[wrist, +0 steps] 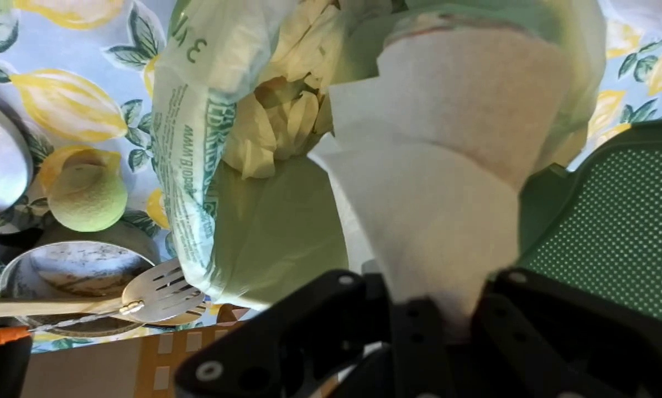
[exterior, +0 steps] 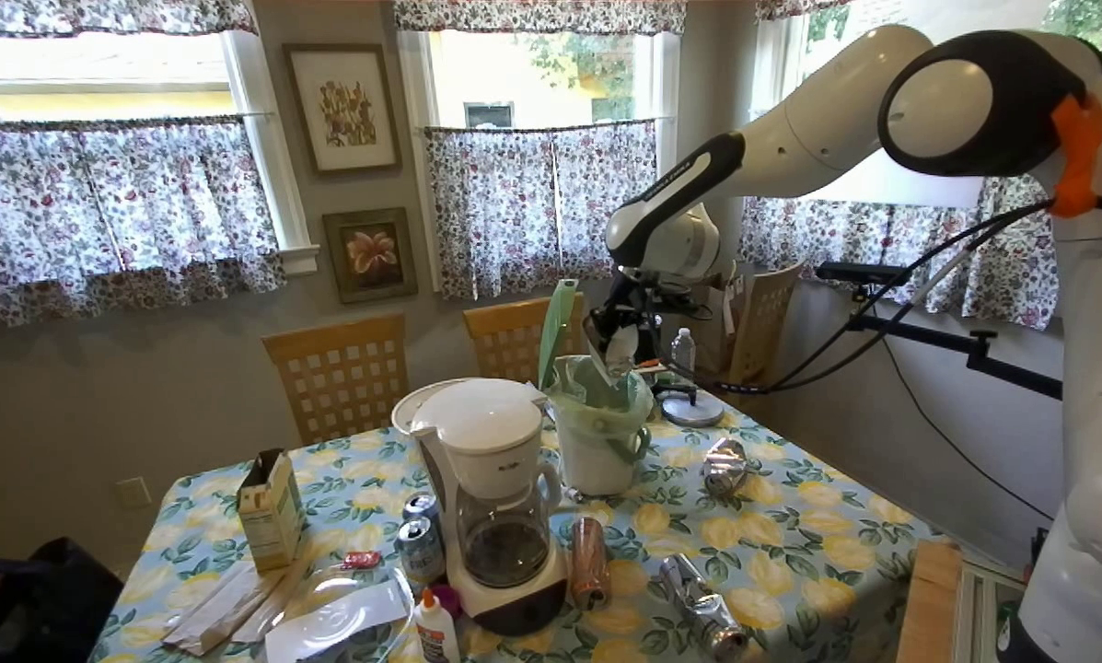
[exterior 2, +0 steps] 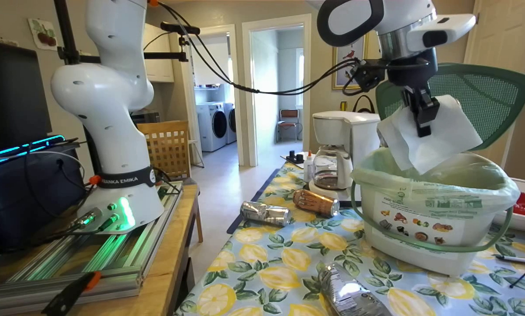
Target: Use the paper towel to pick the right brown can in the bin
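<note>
My gripper (exterior 2: 424,125) is shut on the white paper towel (exterior 2: 455,134), which hangs down over the bin's mouth. In the wrist view the fingers (wrist: 433,293) have the towel (wrist: 441,210) bunched between them. The white bin (exterior 2: 413,224) stands upright with a liner over its rim and its green lid (exterior 2: 477,98) raised behind. In the wrist view, crumpled pale scraps (wrist: 275,121) lie inside it. A brown can (exterior: 590,562) lies on its side on the table in front of the bin; the can also shows in an exterior view (exterior 2: 316,202).
Crushed silver cans (exterior: 702,608) (exterior: 725,467) lie near the bin. The coffee maker (exterior: 491,428) stands close beside it, with upright blue cans (exterior: 419,548), a glue bottle (exterior: 435,631) and a box (exterior: 270,511) farther along. A pot with a slotted turner (wrist: 162,290) stands near the bin.
</note>
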Robot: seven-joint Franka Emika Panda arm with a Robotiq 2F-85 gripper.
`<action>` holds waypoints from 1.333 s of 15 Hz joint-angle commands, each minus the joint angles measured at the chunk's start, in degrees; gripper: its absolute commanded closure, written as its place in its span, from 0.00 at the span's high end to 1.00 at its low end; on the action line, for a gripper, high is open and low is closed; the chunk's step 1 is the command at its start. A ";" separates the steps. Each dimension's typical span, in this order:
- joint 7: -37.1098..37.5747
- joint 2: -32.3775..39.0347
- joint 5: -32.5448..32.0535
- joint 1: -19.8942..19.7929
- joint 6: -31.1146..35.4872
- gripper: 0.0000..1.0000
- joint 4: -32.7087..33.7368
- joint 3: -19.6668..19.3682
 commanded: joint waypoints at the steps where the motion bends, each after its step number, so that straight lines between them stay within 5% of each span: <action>1: 1.55 0.97 1.61 -0.84 0.93 0.00 0.84 1.13; 9: 5.56 1.03 1.65 -0.69 1.81 0.00 0.53 0.94; 10: 5.81 1.13 1.63 -0.59 2.81 0.27 0.43 0.93; 12: 6.37 1.30 1.50 -0.56 4.14 0.34 0.36 0.98; 20: 8.26 1.93 0.86 -0.37 6.99 0.90 0.19 1.17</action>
